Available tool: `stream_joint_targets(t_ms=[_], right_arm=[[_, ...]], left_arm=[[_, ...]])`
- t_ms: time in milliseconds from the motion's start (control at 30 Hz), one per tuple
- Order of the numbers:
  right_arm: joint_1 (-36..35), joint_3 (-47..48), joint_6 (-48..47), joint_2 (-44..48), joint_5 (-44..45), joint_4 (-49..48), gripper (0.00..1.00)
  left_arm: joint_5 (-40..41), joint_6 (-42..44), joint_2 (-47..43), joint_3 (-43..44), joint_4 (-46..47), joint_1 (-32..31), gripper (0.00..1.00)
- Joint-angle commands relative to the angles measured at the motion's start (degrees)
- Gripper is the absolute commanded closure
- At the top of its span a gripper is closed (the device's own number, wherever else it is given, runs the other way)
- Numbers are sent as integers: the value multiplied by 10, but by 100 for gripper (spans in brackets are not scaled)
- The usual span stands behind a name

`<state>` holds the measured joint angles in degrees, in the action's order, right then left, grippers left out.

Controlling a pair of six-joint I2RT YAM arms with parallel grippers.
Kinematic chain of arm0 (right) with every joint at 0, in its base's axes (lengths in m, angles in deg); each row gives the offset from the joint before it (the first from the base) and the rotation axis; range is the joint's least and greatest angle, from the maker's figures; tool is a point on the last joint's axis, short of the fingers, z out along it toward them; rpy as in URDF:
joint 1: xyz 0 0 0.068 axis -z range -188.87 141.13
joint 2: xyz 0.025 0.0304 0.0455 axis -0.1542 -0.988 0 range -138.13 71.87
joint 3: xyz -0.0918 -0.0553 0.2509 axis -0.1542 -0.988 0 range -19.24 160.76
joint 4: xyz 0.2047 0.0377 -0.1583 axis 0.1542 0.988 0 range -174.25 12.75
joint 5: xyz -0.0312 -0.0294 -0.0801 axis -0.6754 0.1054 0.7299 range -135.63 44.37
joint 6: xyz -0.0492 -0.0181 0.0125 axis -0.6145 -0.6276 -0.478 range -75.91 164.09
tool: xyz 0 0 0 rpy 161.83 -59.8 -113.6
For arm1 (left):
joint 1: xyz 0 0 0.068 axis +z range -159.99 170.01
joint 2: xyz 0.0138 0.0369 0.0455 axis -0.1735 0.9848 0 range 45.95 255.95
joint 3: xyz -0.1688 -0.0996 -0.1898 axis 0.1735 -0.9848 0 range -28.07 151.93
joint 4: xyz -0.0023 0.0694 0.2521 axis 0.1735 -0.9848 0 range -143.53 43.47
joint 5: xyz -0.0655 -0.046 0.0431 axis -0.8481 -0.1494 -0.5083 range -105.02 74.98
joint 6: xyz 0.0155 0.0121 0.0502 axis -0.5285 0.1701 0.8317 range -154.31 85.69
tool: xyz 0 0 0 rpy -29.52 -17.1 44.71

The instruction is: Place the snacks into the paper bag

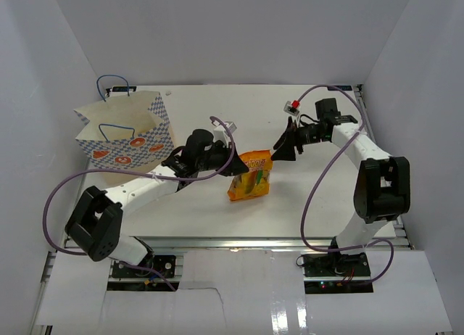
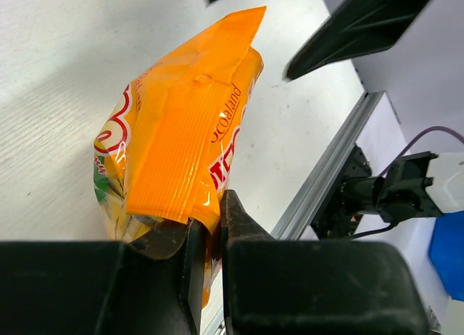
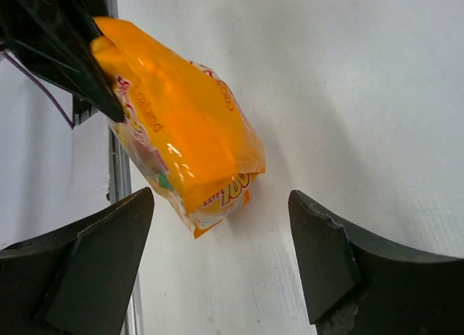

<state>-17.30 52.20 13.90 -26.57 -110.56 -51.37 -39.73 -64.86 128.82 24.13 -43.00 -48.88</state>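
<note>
The orange pouch [image 1: 251, 176] hangs over the table's middle, pinched at its left side by my left gripper [image 1: 230, 161]. In the left wrist view the pouch [image 2: 181, 132] is clamped between the shut fingers [image 2: 239, 222]. My right gripper [image 1: 284, 148] is open and empty, just right of the pouch; its wrist view shows the pouch [image 3: 181, 143] ahead between the spread fingers [image 3: 326, 262]. The paper bag [image 1: 125, 134] stands open at the back left, blue checks and orange prints. The other snacks are not in view.
The white enclosure walls close in the table at the back and both sides. A metal rail [image 1: 275, 241] runs along the near edge. Purple cables [image 1: 316, 190] loop from both arms over the table.
</note>
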Motion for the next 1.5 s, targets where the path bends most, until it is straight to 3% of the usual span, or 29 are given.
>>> stream_joint_targets(t_ms=[0,200,433,700,1067,1300,1467], right_arm=[[8,55,-111,48,-45,84,19],[22,68,-166,89,-73,126,20],[32,29,-167,104,-64,121,20],[37,14,-166,104,-72,120,20],[38,3,-164,98,-76,119,20],[39,1,-165,100,-77,119,20],[39,-2,-164,98,-80,120,20]], left_arm=[[22,37,-59,24,-19,-3,100],[60,62,-99,75,-90,-4,100],[165,103,-154,193,-199,12,100],[307,119,-184,313,-257,40,100],[408,290,-171,510,-356,83,100],[468,380,-158,533,-366,94,100],[443,395,-143,539,-358,143,100]])
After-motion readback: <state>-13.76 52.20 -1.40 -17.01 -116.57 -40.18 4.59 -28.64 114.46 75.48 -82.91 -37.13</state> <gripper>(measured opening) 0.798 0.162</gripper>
